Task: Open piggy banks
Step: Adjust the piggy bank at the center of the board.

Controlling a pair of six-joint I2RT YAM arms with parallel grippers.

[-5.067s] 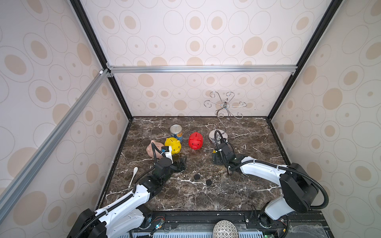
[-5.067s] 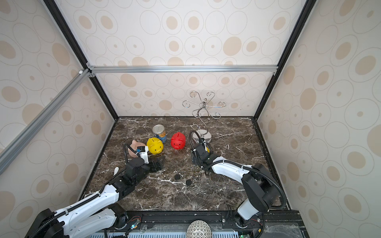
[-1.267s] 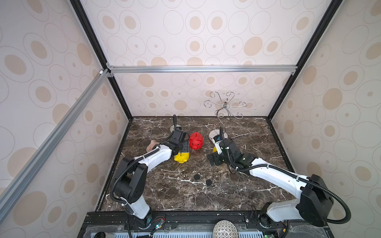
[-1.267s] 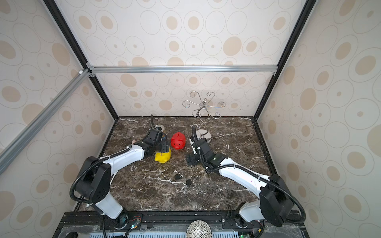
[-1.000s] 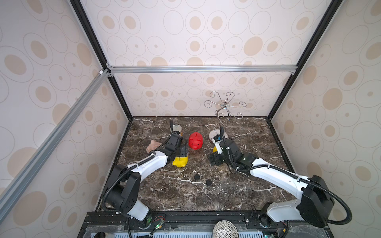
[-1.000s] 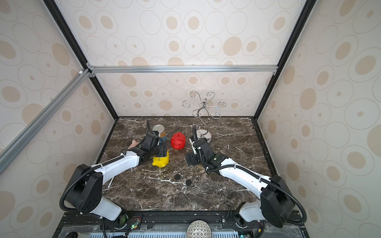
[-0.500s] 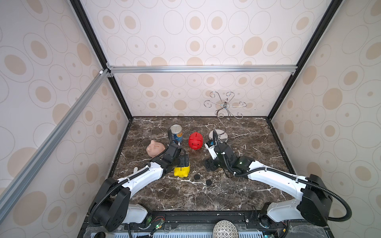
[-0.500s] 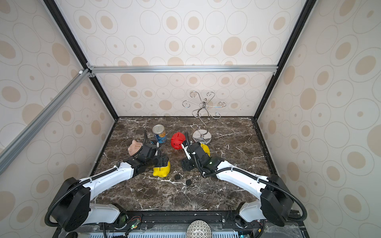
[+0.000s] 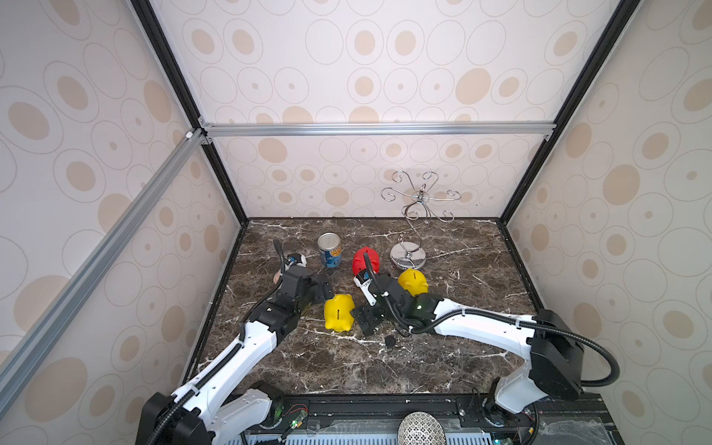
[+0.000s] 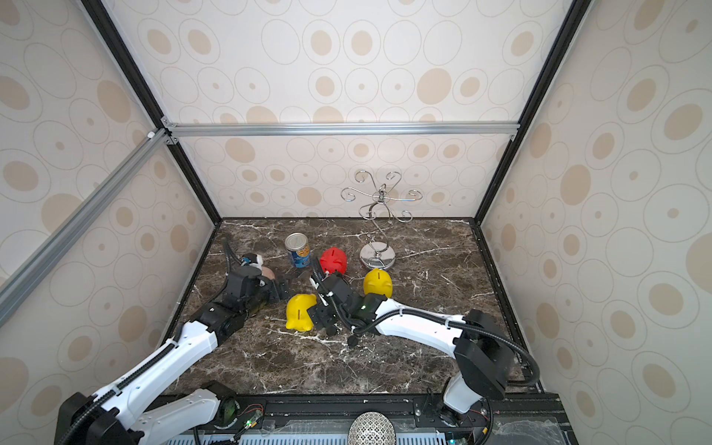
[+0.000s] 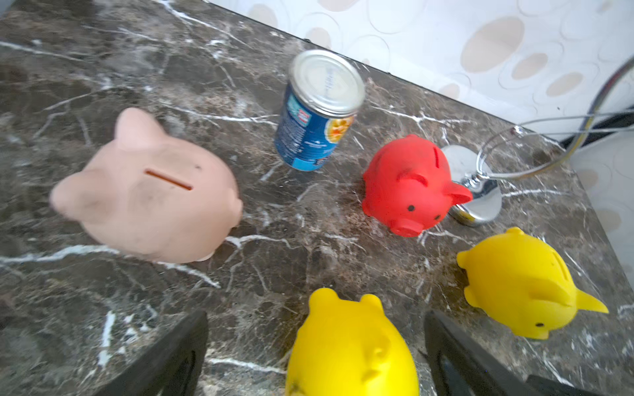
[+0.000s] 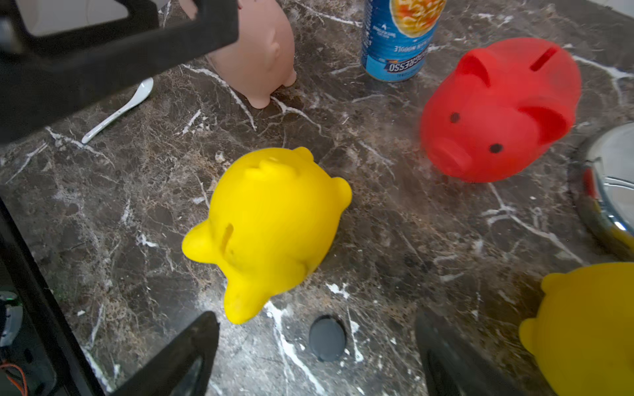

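Observation:
One yellow piggy bank [image 9: 339, 312] [image 10: 300, 312] lies on the marble between my two arms. My left gripper [image 9: 323, 289] [image 11: 315, 343] is open beside it, its fingers [image 11: 192, 343] apart from the pig's rear end. My right gripper [image 9: 364, 319] [image 12: 319, 343] is open too, high over a loose black plug [image 12: 327, 338] [image 9: 390, 341] next to that pig [image 12: 271, 223]. A second yellow piggy bank [image 9: 413, 282] stands behind my right wrist. The red one [image 9: 366, 260] [image 11: 408, 185] stands further back. The pale pink one [image 11: 147, 192] is mostly hidden behind my left arm in both top views.
A blue-labelled tin can [image 9: 330, 250] stands behind the pigs. A chrome wire stand [image 9: 408, 257] rises at the back right of them. A white spoon [image 12: 120, 109] lies near the left wall. Walls enclose the table on three sides.
My left gripper brought the yellow piggy bank forward from near the can, set it down and opened. My right gripper moved left, toward that pig.

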